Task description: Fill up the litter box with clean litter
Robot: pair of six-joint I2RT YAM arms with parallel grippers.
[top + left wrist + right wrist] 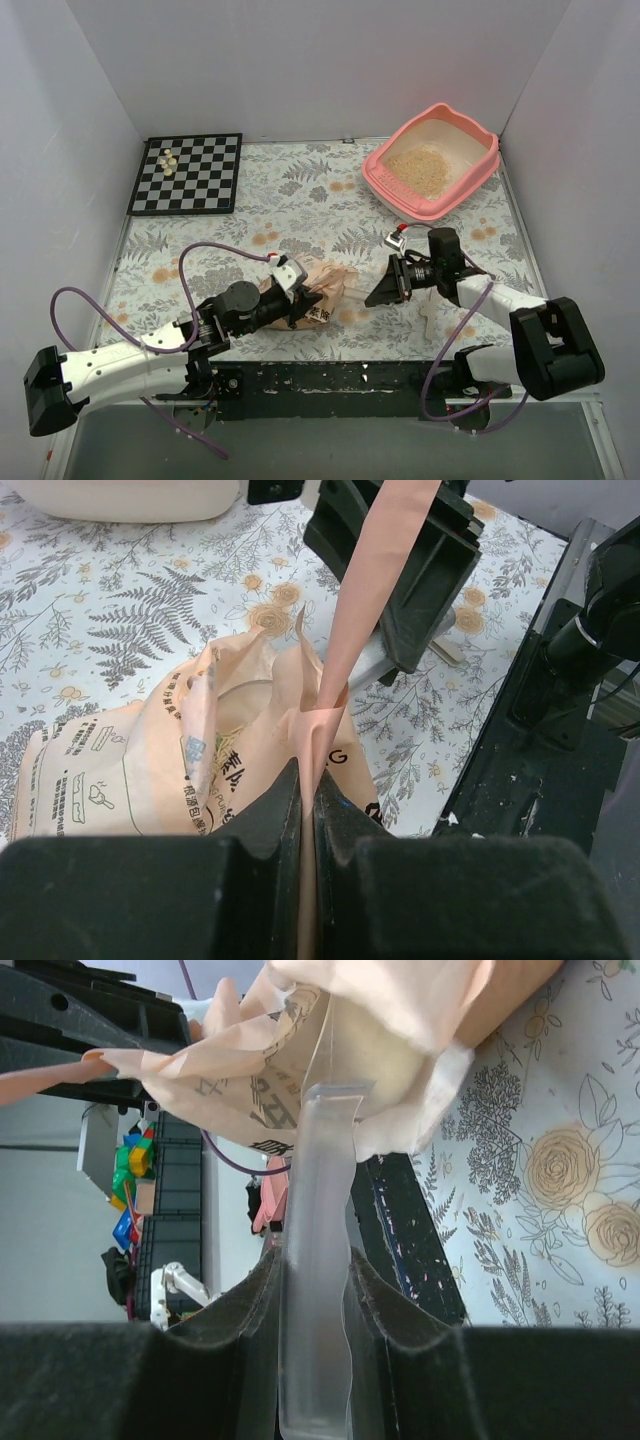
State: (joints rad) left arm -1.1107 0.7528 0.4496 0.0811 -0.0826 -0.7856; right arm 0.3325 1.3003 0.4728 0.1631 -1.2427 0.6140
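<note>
1. Litter box sits at the far right corner of the table, well apart from both arms.
2. Clean litter: a loose tan pile inside the box. Pale floor shows around it, so the box looks only partly filled.
3. Left claw is pinched tight on a strip of the peach bag, which lies on the table between the arms, mouth towards the right arm.
4. Right claw is narrow and clamped on the handle of the clear scoop. The scoop's front end reaches into the bag mouth. Can't tell whether it is loaded.
5. Progress, my read: mid-task, at a scooping step. Some litter is in the box. Left to do: lift the scoop out level, carry it across to the box, tip it in, and likely repeat.
</note>
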